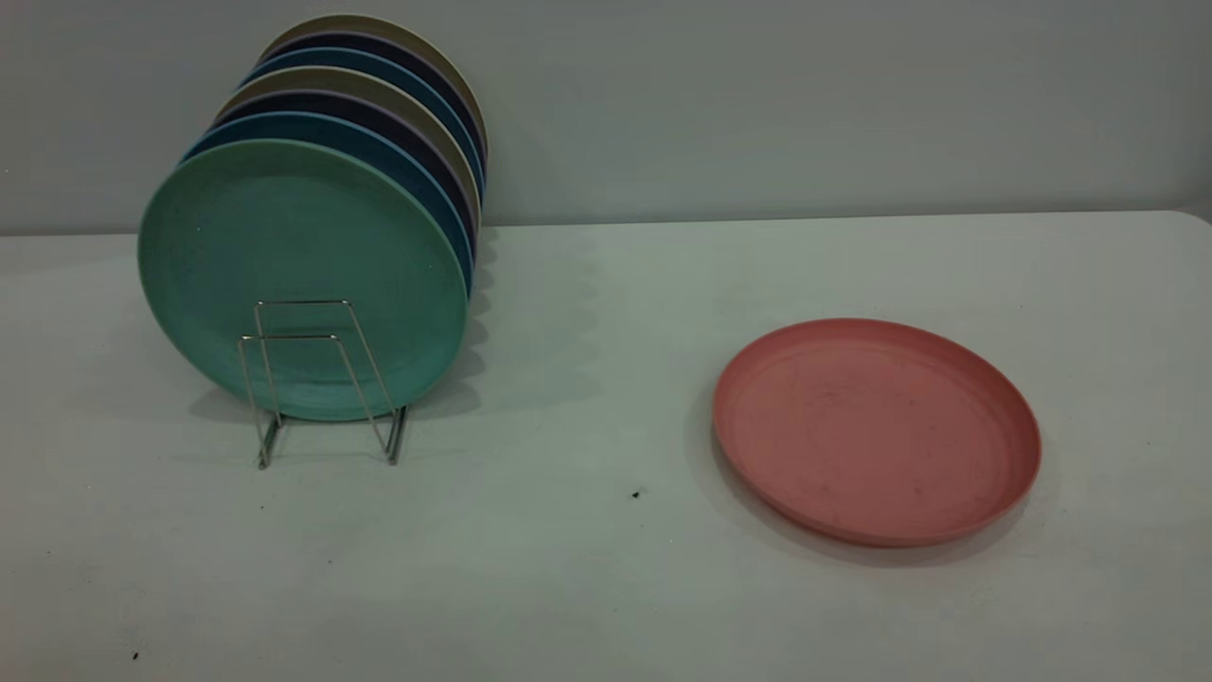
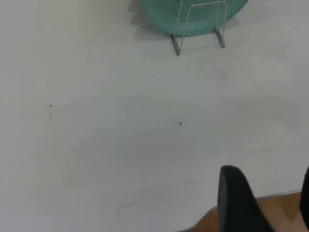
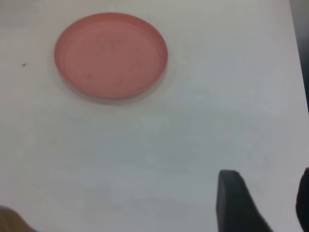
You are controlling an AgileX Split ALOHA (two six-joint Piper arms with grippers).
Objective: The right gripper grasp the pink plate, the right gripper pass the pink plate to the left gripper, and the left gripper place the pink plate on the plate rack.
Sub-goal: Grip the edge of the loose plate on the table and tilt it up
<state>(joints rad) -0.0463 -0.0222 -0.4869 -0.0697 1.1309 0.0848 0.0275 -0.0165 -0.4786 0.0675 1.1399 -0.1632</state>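
The pink plate (image 1: 876,431) lies flat on the white table at the right; it also shows in the right wrist view (image 3: 111,54). The plate rack (image 1: 322,379) stands at the left with its front wire loops free, and shows in the left wrist view (image 2: 200,26). Neither arm appears in the exterior view. My right gripper (image 3: 265,193) is open and empty, well back from the pink plate. My left gripper (image 2: 268,193) is open and empty over the table's near edge, far from the rack.
Several upright plates fill the rack, a teal-green plate (image 1: 303,275) foremost, with blue, dark and beige ones behind. A grey wall (image 1: 757,95) stands behind the table. The wooden floor (image 2: 280,212) shows past the table edge.
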